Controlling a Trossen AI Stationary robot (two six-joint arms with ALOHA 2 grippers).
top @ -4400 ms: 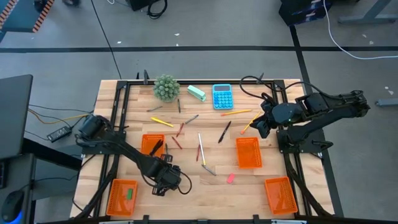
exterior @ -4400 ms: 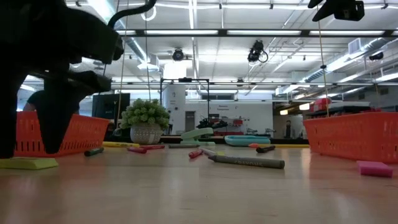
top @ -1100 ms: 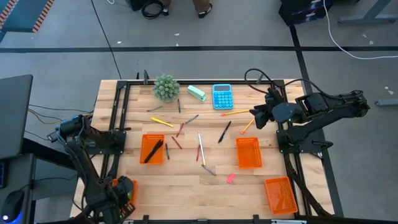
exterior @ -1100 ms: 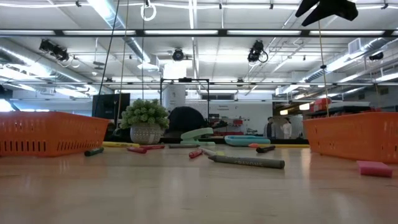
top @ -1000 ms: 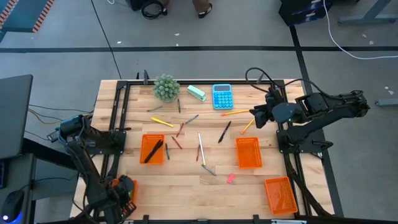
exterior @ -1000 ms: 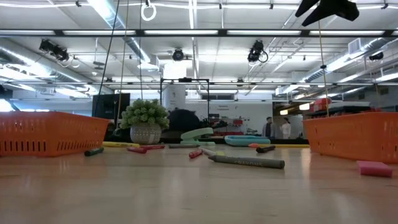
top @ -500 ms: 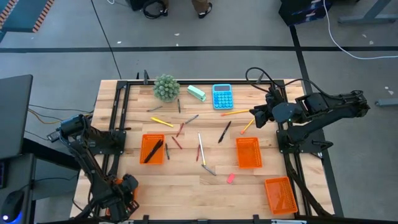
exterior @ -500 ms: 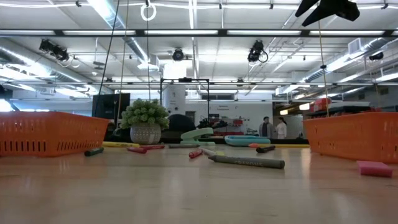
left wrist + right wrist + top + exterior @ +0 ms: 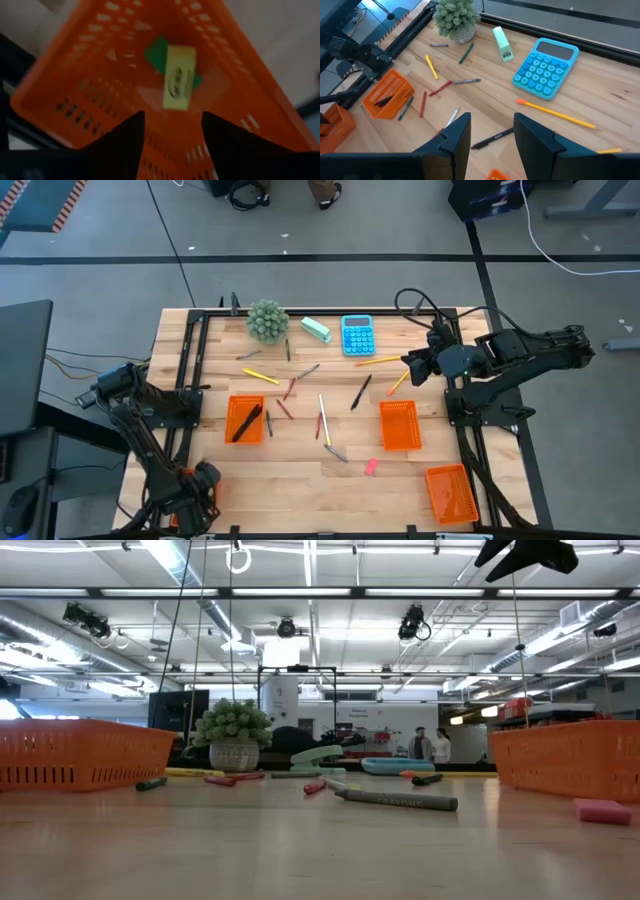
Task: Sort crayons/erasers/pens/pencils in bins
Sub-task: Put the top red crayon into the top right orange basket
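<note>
Orange bin (image 9: 100,75) at the table's near left corner holds two erasers: a yellow-green one (image 9: 178,77) lying across a green one (image 9: 156,50). The left gripper (image 9: 172,145) hangs just above them with fingers spread, gripping nothing. The right gripper (image 9: 492,137) waits raised over the far right of the table, fingers apart and empty. Pencils (image 9: 380,361), pens (image 9: 361,392) and crayons (image 9: 284,410) lie scattered mid-table near the calculator (image 9: 357,335) and plant (image 9: 267,320); a pink eraser (image 9: 370,466) lies near the middle bin (image 9: 399,426).
</note>
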